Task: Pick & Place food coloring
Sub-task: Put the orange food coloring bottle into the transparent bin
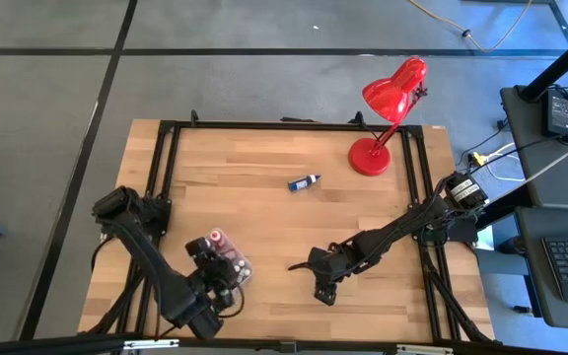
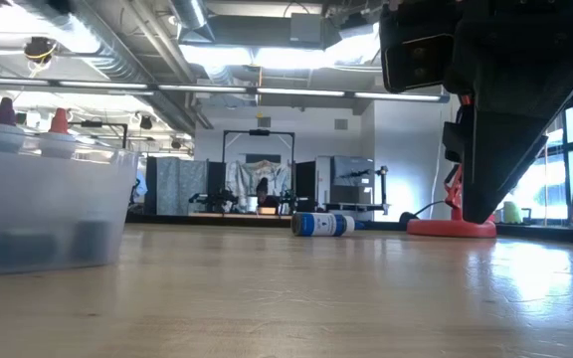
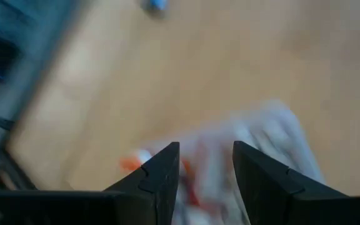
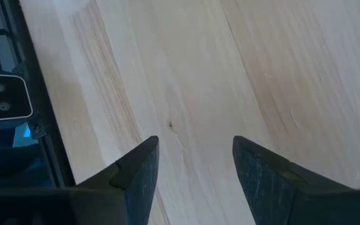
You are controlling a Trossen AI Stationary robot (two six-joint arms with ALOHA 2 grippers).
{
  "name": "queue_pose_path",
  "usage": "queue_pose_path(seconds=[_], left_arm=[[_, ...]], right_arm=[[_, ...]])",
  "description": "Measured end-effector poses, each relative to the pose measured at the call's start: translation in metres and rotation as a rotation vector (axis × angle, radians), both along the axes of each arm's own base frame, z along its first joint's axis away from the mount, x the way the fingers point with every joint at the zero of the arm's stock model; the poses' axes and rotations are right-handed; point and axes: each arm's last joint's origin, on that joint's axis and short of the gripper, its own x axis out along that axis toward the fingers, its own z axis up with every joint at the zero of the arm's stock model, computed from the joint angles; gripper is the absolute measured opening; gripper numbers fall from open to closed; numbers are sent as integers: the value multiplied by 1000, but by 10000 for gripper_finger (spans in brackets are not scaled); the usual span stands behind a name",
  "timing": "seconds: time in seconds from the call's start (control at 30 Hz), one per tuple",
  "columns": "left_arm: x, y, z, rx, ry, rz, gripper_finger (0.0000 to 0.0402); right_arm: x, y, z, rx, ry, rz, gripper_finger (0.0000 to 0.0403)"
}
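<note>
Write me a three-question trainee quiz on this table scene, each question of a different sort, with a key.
1. True or false: the blue bottle lying alone in the middle of the table is standing upright.
2. Multiple choice: the left gripper hangs over which thing? A) the red lamp B) the clear tray holding bottles C) bare wood
3. Fill in: the right gripper has its jaws ____ with nothing but bare wood between them.

Key: 1 false, it lies on its side; 2 B; 3 open.
</note>
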Motion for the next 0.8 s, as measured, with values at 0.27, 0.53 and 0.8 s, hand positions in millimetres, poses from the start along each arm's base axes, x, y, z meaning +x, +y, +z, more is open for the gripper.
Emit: queue_pose_path(seconds=[0.27, 0.53, 0.8], left_arm=[[17, 17, 28, -378, 233, 68, 148], [29, 32, 28, -383, 223, 120, 148], [33, 37, 28, -391, 229, 133, 150]], right_arm=[[0, 0, 0, -27, -20, 41, 206], [1, -1, 0, -51, -33, 52, 206], [0, 0, 0, -52, -30, 53, 206]])
